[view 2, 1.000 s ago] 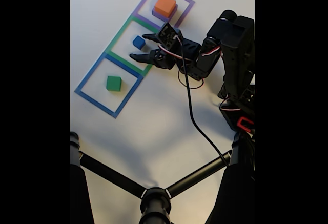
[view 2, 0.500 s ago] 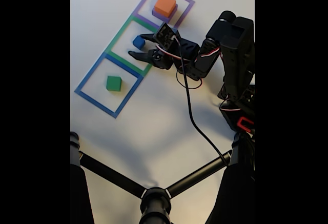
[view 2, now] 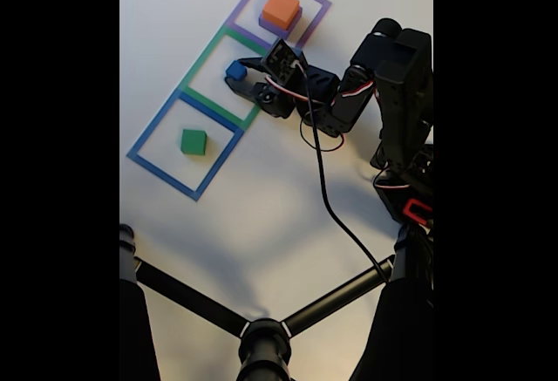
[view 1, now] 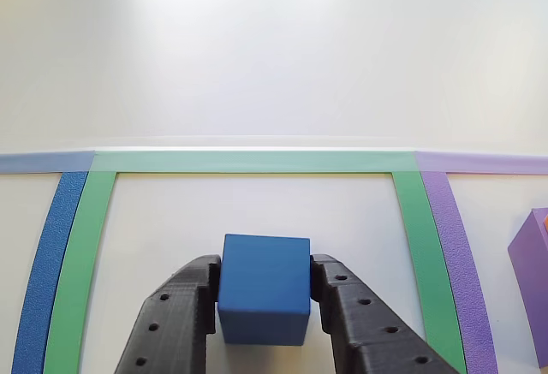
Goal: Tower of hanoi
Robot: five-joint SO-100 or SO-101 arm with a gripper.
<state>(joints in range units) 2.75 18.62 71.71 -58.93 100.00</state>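
Blue cube [view 1: 265, 288] sat on the desk [view 1: 274, 49] inside the green tape square [view 1: 248, 161], clamped between the closed fingers [view 1: 180, 323] of the gripper [view 2: 237, 77], evidently for lifting as the smallest piece. Orange block [view 2: 281, 8] rested on the purple slab [view 2: 267, 23] in the purple square [view 2: 319, 2]; the green cube [view 2: 193, 141] lay apart in the blue square [view 2: 166, 176].

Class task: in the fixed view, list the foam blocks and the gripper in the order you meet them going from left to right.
green cube → blue cube → gripper, closed on the blue cube → orange block
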